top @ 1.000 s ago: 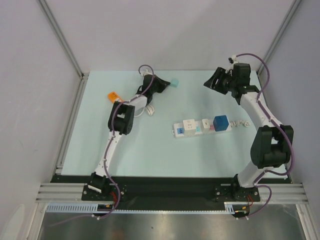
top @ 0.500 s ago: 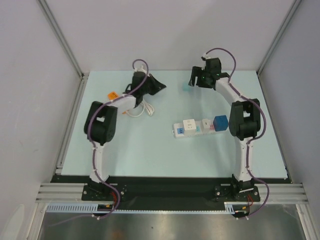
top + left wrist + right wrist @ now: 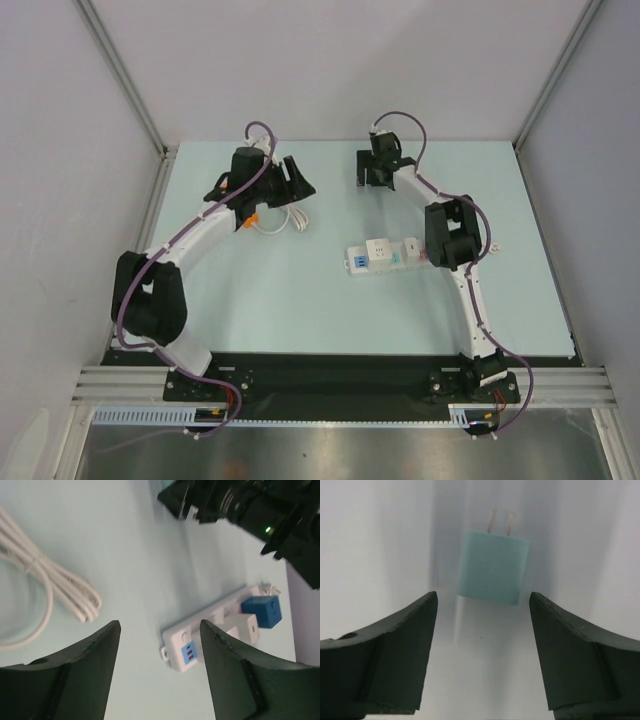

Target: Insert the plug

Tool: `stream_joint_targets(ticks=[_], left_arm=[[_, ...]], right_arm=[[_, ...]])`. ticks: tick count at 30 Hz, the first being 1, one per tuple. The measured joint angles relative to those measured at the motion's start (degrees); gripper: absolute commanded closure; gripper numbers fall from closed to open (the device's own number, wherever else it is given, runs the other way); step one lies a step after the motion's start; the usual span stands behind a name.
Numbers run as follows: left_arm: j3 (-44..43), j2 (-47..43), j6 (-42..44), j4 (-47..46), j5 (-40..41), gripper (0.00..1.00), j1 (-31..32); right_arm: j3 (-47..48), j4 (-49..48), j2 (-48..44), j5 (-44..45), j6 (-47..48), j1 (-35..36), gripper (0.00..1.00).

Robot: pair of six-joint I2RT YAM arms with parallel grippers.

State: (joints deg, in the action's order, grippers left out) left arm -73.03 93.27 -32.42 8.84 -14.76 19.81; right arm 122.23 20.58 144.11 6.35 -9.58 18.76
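Observation:
The plug [image 3: 493,570] is a teal block with two metal prongs pointing away, lying on the table just ahead of my right gripper [image 3: 482,597]. That gripper is open with nothing between its fingers. From above, the right gripper [image 3: 368,172] hangs at the back centre and covers the plug. The white power strip [image 3: 385,255] lies mid-table; in the left wrist view the power strip [image 3: 210,630] carries a blue adapter [image 3: 261,611] and a white one. My left gripper [image 3: 295,180] is at the back left, and in its wrist view the left gripper [image 3: 159,625] is open and empty.
A coiled white cable [image 3: 275,220] lies below the left gripper, and the same cable [image 3: 50,590] appears in the left wrist view. A small orange object [image 3: 250,212] peeks out beside the left arm. The right arm's elbow [image 3: 448,235] overhangs the strip's right end. Frame posts border the table.
The left gripper has opened from shut and its arm has swung left. The right gripper has travelled left across the back of the table to the teal plug, opening a little wider.

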Motion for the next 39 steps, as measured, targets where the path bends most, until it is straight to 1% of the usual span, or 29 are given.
stream_joint_targets(ticks=[4,8,9,11,13,14,15,17,18,21,23,24,28,29,31,34,37,39], left_arm=[[4.83,-1.42,-0.22,1.75,-2.32,0.3,-0.07],[7.17,-3.89,-0.52,2.43,-3.8,0.3,-0.07],[7.61,-4.92,-0.55,2.47,-3.98,0.3,-0.07],[8.31,-7.19,-0.55,2.45,-4.39,0.3,-0.07],[8.76,-9.4,-0.52,2.34,-4.79,0.3,-0.07],[8.92,-10.34,-0.46,2.32,-4.96,0.29,-0.07],[8.98,-11.1,-0.24,2.27,-5.11,0.28,-0.07],[8.98,-12.09,0.57,2.4,-5.42,0.28,-0.07],[8.98,-12.5,1.31,2.86,-5.42,0.26,-0.09],[9.14,-13.44,3.3,5.25,-5.49,0.22,-0.61],[9.97,-14.12,4.09,5.97,-6.27,0.22,-1.6],[10.34,-14.4,4.46,6.54,-7.02,0.22,-2.49],[10.34,-14.6,5.64,8.59,-9.07,0.2,-6.1],[9.81,-14.6,6.01,9.68,-9.68,0.21,-6.75],[8.63,-14.67,6.36,10.88,-10.86,0.22,-7.26],[8.76,-16.79,6.19,9.94,-13.51,0.21,-7.23],[13.44,-23.02,4.42,4.96,-16.26,0.21,-7.19],[16.5,-27.43,2.82,1.62,-18.4,0.21,-7.19]], right_arm=[[1.03,-1.27,0.9,0.92,0.46,1.01,0.27],[2.78,-2.23,2.56,2.67,2.21,1.03,0.3],[3.39,-2.43,3.1,3.1,2.64,1.03,0.33],[5.18,-2.27,4.24,3.91,3.3,1.03,0.36],[6.36,-2.05,4.96,4.26,4.07,1.05,0.5],[6.84,-1.99,5.27,4.37,4.5,1.05,0.59],[7.32,-2.16,5.55,4.37,4.96,1.03,0.75],[7.69,-2.29,5.75,4.28,5.97,1.05,0.89],[7.72,-2.23,5.77,4.15,6.49,1.05,1.0],[7.34,-2.19,5.31,3.26,8.13,1.2,1.0],[3.85,-2.64,2.82,1.4,9.66,1.51,1.0],[-0.24,-3.93,0.09,-0.35,10.67,1.81,1.0],[-21.2,-8.35,-17.9,-7.48,14.38,4.87,1.0],[-25.49,-10.38,-22.86,-8.94,14.62,6.29,1.0],[-30.64,-12.68,-31.76,-11.3,14.56,9.18,1.0],[-34.8,-18.1,-42.58,-14.49,10.62,13.4,1.0],[-38.73,-23.78,-50.71,-15.47,1.2,14.97,1.0],[-42.25,-27.58,-54.27,-15.91,-5.33,15.17,1.0]])
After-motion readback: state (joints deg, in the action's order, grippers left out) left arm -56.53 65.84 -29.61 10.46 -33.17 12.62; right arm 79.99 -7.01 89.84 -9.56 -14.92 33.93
